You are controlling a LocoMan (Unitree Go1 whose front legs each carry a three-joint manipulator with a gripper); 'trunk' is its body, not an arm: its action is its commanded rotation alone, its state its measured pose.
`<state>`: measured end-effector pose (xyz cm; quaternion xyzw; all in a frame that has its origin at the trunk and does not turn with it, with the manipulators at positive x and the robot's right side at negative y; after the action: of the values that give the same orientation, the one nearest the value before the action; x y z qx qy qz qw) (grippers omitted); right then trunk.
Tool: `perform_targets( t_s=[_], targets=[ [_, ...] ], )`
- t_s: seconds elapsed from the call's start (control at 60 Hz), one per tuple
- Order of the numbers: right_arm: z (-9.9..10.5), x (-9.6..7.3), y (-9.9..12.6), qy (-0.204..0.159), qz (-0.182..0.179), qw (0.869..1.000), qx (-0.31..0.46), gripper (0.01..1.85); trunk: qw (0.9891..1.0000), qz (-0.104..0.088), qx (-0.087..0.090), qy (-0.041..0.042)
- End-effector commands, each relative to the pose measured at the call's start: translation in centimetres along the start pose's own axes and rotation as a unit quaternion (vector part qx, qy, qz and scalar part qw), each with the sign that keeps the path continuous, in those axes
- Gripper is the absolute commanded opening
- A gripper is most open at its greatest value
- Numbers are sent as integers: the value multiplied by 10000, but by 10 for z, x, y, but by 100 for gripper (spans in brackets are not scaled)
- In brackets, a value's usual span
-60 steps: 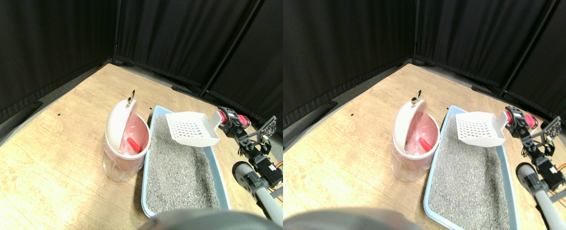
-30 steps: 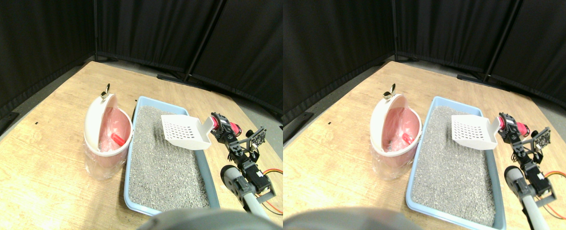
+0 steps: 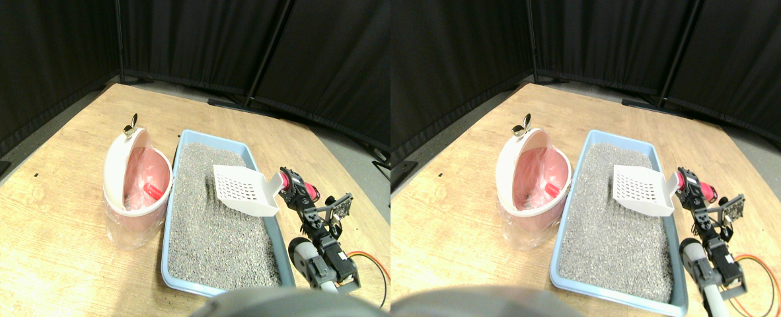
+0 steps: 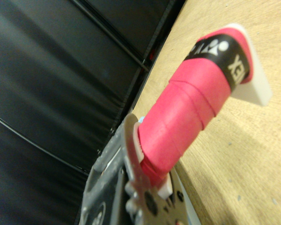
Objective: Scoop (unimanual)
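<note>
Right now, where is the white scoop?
In the stereo pair view, the white scoop is over the right side of the blue litter tray, right of the white bin, its pink handle pointing toward the robot's right arm.

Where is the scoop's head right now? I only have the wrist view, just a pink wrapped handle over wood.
Observer: The white slotted scoop is over the grey litter in the blue tray, towards its right side. I can't tell whether it touches.
Operator: Anything in it?
Observer: No litter shows on it.
Operator: And the bin?
Observer: The white bin stands just left of the tray, lid open, with a red item inside.
</note>
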<state>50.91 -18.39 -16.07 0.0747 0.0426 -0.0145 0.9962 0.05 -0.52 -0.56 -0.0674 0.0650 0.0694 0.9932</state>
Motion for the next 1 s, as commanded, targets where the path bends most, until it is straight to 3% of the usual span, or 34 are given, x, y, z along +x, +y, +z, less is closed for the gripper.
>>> perform_targets(
  t_s=[0.017,0.367,0.733,0.883,0.917,0.967,0.983,1.0],
  targets=[
    [3,-2,2,-232,70,9996,153,5,10000,-7,-88,-12],
    [-6,-3,-9,91,-99,9999,108,5,10000,-5,-85,-7],
    [-15,0,-13,526,51,9986,-47,5,9999,95,-135,1],
    [-21,-4,-15,1019,-173,9946,-91,6,9997,169,-153,-2],
    [-21,-4,-15,1102,-176,9936,-149,18,9997,169,-147,-4],
    [-18,-6,-15,1371,-350,9897,-202,60,9998,166,-139,2],
    [-18,-6,-15,1371,-350,9897,-202,60,9998,166,-139,2],
    [-17,-6,-16,1510,-463,9873,-181,82,9998,166,-138,4]
  ],
)
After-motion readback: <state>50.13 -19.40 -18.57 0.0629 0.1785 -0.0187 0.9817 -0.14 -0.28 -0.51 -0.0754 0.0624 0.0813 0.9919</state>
